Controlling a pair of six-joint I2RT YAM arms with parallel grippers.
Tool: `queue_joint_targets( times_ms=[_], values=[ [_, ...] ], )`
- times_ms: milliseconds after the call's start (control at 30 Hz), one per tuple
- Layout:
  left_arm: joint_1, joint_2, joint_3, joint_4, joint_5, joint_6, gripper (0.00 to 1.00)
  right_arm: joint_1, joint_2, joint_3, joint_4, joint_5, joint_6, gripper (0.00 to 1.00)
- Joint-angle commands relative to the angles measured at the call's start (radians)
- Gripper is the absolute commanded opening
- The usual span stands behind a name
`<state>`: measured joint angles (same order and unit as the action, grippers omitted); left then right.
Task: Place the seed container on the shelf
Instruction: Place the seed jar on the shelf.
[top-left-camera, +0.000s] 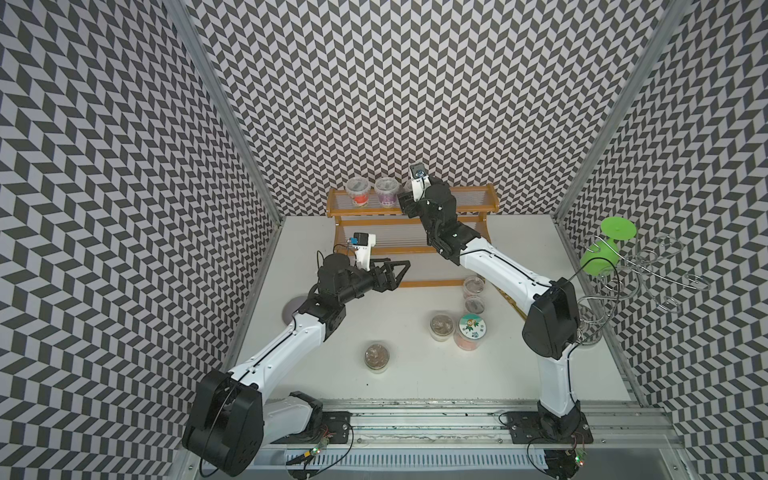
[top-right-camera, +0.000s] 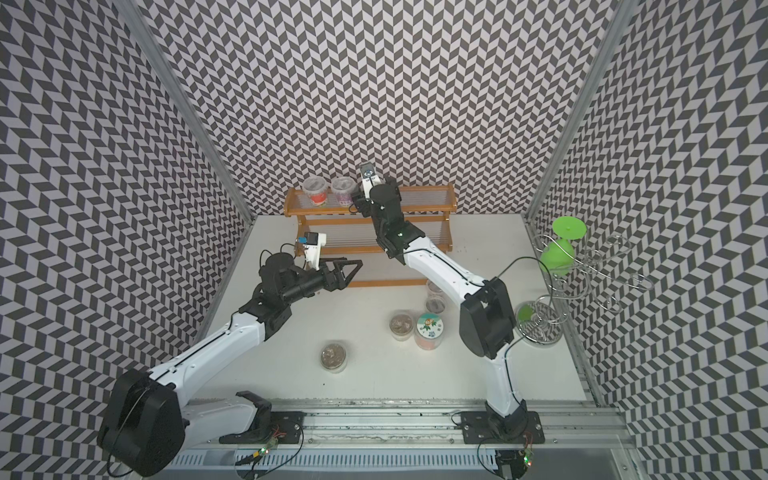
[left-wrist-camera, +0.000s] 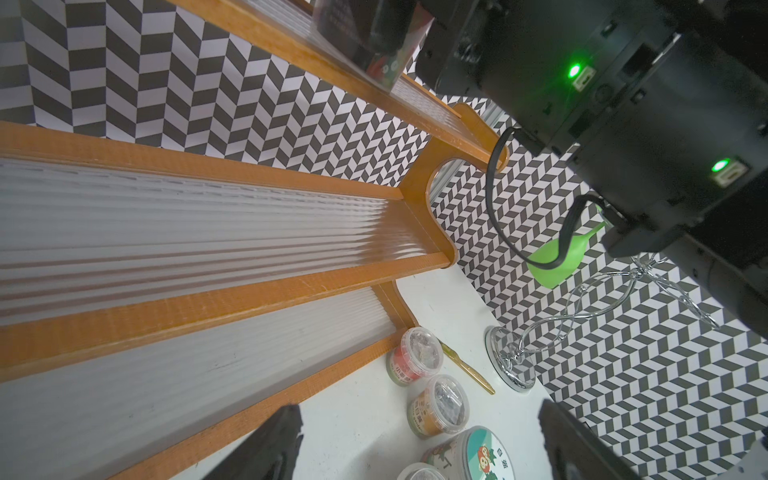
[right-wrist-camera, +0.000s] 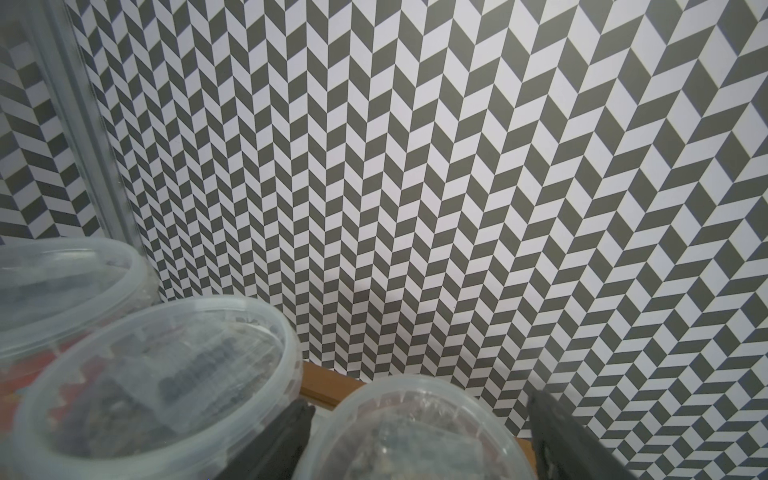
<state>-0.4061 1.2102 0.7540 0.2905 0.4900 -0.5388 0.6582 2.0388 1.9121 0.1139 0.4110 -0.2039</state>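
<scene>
The shelf (top-left-camera: 469, 199) stands against the back wall, its wooden frame holding ribbed tiers. On its top tier are a red-labelled cup (top-left-camera: 357, 192) and a purple-labelled cup (top-left-camera: 386, 191). My right gripper (top-left-camera: 405, 203) reaches that tier just right of them. In the right wrist view the seed container (right-wrist-camera: 415, 436), clear-lidded, sits between the fingers of my right gripper (right-wrist-camera: 419, 405); the jaws are open, with a visible gap on one side. Its base is hidden. My left gripper (top-left-camera: 401, 272) hovers open and empty in front of the shelf.
Several lidded cups stand on the white table: one alone (top-left-camera: 377, 356), a cluster (top-left-camera: 441, 326) with a larger cartoon-lidded tub (top-left-camera: 471, 330), and two near the shelf's right foot (top-left-camera: 474, 304). A silver wire stand (top-left-camera: 648, 270) with a green cup (top-left-camera: 598, 257) is at the right wall.
</scene>
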Motion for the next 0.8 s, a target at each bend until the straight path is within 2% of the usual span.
queue_joint_targets(
  times_ms=[0,333,633,767],
  values=[
    [-0.004,-0.027,-0.002,0.009,-0.008,0.02,0.93,-0.003,-0.007,-0.002,0.056,-0.009,0.004,0.86],
    [-0.004,-0.014,0.008,-0.005,0.02,0.026,0.93,-0.002,-0.092,-0.005,-0.024,-0.024,0.064,0.92],
    [-0.004,0.003,0.038,-0.017,0.038,0.042,0.92,-0.024,-0.192,-0.068,-0.12,-0.186,0.184,0.94],
    [-0.004,0.014,0.051,-0.021,0.047,0.044,0.91,-0.065,-0.246,-0.111,-0.178,-0.302,0.271,0.89]
  ],
)
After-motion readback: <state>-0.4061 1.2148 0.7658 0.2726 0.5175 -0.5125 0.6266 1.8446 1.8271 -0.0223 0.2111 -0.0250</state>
